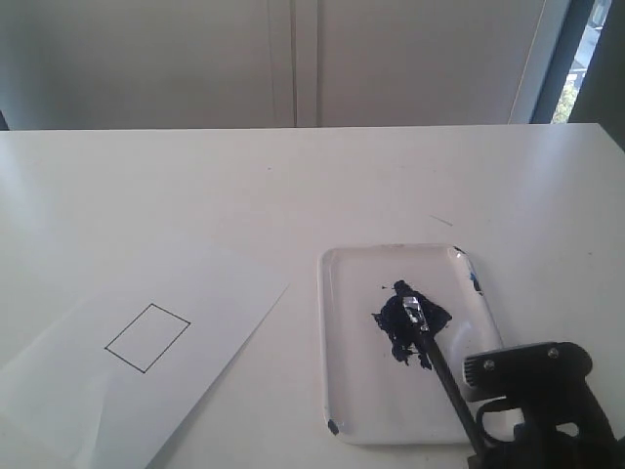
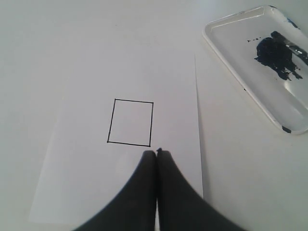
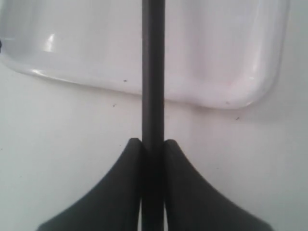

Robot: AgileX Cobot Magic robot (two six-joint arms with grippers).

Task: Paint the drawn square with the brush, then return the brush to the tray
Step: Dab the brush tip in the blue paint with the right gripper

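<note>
The drawn square is a thin black outline on a white paper sheet, its inside plain white. The brush slants up from the lower right, its silver ferrule and dark bristles resting in the dark blue blot of the glossy white tray. My right gripper is shut on the black handle just off the tray's near rim; its body shows at the lower right. My left gripper is shut and empty, held high above the table.
Everything lies on a white table that runs back to a pale wall. The paper sits left of the tray with a strip of bare table between them. A window edge shows at the far right.
</note>
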